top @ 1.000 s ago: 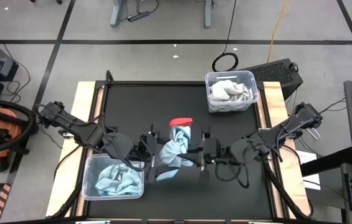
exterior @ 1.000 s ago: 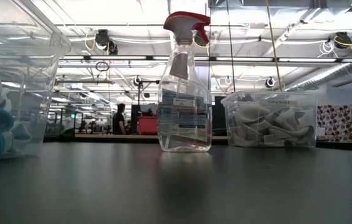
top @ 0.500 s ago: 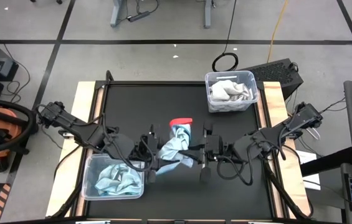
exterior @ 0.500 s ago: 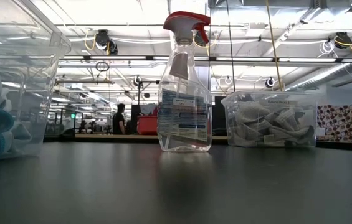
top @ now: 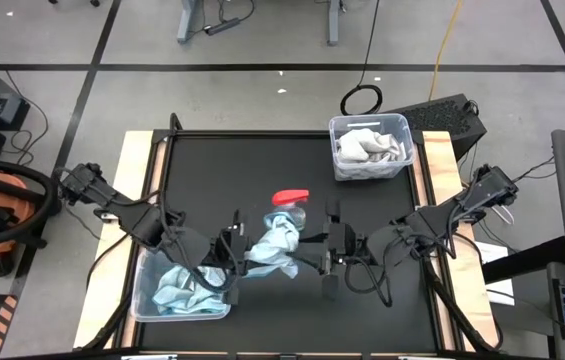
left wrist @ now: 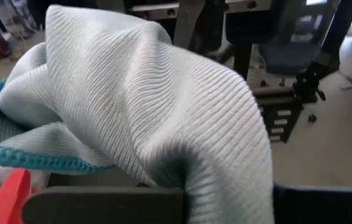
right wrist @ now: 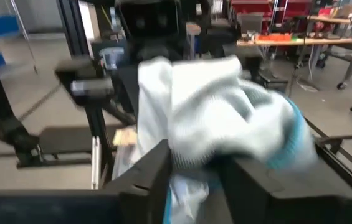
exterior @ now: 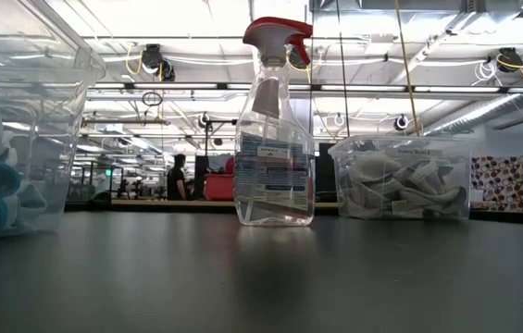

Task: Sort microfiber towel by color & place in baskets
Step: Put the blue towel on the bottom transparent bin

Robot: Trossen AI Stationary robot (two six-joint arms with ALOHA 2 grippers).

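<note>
Both arms reach in high over the black surface (top: 362, 210) and meet at its middle, just in front of the spray bottle (top: 290, 203), with a pale blue towel (top: 274, 250) strung between them above the surface.

The left arm comes in from the left edge, bends over the near-left basket (top: 142, 290) and ends with the left gripper (top: 234, 262) at the towel's left end. In the left wrist view the ribbed cloth (left wrist: 144, 106) with its teal edge fills about half of the picture and runs down between the dark fingers; the gripper is clenched on it.

The right arm stretches in from the right edge, elbow out toward that side, with the right gripper (top: 320, 262) at the towel's right end. In the right wrist view the towel (right wrist: 225, 118) bulges between the two fingers (right wrist: 147, 171), which stand a little apart with the cloth in the gap; whether they pinch it firmly cannot be told.

There are two clear baskets. The one left of and nearer than the spray bottle holds crumpled light blue towels (top: 184, 288). The other basket (top: 402, 125) sits beyond the bottle at the far right corner and holds grey-white towels (top: 367, 148). There is one spray bottle, clear with a red trigger head, standing upright between the two baskets.
</note>
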